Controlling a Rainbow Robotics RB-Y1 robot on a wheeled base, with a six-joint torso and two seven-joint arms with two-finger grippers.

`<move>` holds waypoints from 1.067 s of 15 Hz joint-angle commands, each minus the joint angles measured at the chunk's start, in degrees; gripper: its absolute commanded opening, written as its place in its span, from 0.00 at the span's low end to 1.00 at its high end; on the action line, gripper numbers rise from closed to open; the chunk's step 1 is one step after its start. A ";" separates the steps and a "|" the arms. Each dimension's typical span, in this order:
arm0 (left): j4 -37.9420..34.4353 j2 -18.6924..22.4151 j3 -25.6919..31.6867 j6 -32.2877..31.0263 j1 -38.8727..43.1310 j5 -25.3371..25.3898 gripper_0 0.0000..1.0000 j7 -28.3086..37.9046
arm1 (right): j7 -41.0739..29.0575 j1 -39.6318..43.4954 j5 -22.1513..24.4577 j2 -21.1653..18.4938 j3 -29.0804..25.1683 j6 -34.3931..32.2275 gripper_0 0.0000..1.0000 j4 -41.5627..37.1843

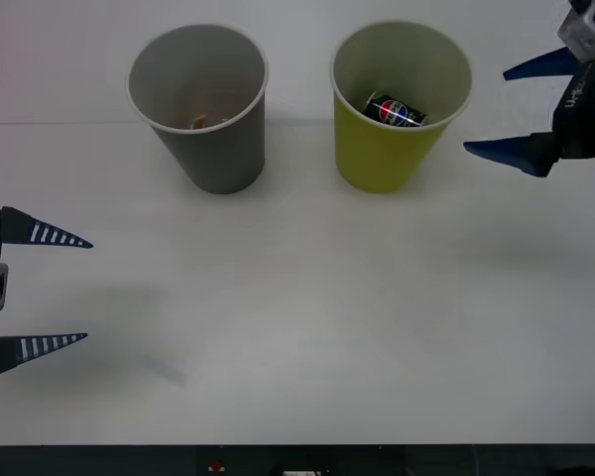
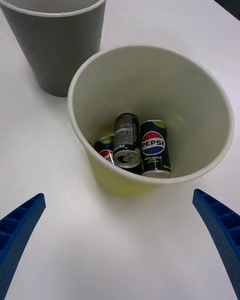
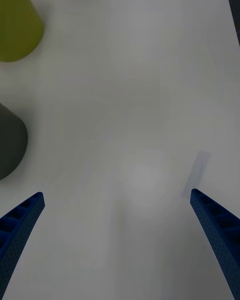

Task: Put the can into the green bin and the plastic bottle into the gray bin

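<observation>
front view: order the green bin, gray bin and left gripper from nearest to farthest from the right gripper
1. green bin, just to the left of the right gripper, cans inside.
2. gray bin, farther left, beyond the green one.
3. left gripper, open at the table's opposite, near edge.

White table (image 1: 297, 327), dark front edge
</observation>
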 commanded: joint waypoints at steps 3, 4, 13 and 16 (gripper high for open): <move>0.00 0.00 0.00 0.00 0.00 0.00 1.00 0.00 | 7.79 5.67 -5.09 -1.42 -1.27 0.00 1.00 -0.02; 0.00 0.00 0.00 0.00 0.00 0.00 1.00 0.00 | 9.81 6.90 -6.24 -1.77 -1.54 0.00 1.00 -0.02; 0.00 0.00 0.00 0.00 0.00 0.00 1.00 0.00 | 16.23 17.44 -19.16 -7.66 -2.33 0.00 1.00 -0.02; 0.00 0.00 0.00 0.00 0.00 0.00 1.00 0.00 | 18.25 20.08 -21.27 -9.42 -3.03 0.00 1.00 -0.55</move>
